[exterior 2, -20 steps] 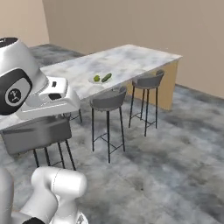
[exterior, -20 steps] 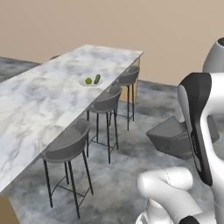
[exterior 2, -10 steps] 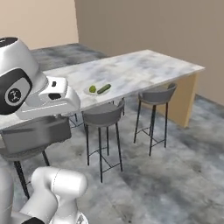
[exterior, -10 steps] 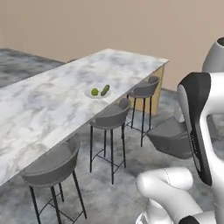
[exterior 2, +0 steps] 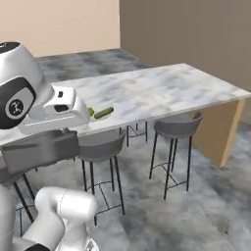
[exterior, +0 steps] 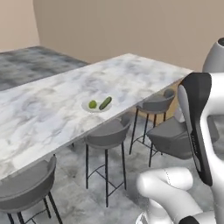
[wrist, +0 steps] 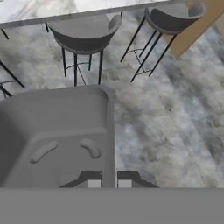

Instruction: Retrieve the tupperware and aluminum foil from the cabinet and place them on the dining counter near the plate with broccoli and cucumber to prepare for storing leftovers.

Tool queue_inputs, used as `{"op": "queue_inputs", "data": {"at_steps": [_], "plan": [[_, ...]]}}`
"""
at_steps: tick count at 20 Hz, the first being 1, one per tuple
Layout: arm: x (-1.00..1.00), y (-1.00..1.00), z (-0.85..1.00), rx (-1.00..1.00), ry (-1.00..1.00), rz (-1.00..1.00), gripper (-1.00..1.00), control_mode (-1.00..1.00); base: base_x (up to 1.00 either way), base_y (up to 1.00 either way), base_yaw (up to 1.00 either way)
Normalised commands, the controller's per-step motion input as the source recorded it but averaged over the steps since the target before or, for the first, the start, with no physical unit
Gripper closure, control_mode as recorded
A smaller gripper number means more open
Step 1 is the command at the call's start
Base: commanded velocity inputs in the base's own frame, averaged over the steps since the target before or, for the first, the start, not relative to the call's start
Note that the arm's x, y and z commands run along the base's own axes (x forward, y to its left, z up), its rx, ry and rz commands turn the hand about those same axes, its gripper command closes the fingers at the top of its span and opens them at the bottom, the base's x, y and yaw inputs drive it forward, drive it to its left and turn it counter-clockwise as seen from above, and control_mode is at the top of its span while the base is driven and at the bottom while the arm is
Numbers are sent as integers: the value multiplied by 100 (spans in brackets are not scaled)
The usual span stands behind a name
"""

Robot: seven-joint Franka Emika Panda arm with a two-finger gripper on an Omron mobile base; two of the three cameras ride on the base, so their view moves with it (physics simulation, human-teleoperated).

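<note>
claw [wrist: 109,180] clamped on the grey tupperware [wrist: 57,135] rim; likely light, stiff, slippery plastic, so keep it level; plate [exterior: 97,106] on tabletop [exterior: 52,100] ahead.

Soft, even light falls all round, with no single source to pick out. The marble surface [exterior: 57,105] looks bright yet throws no glare. Shadows under the stools [exterior 2: 174,128] are faint, mere smudges on the floor [wrist: 175,100]. Everything reads slightly fuzzy and low in detail, edges undistorted.
</note>
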Motion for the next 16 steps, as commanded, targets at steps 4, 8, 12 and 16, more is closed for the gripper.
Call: {"op": "queue_inputs", "data": {"at_steps": [4,8,12,16], "plan": [[0,0,0,0,0,0,100,100,100,-31,43],[0,0,0,0,0,0,100,100,100,-3,48],[0,0,0,0,0,0,100,100,100,-18,49],[0,0,0,0,0,0,100,100,100,-38,51]]}}
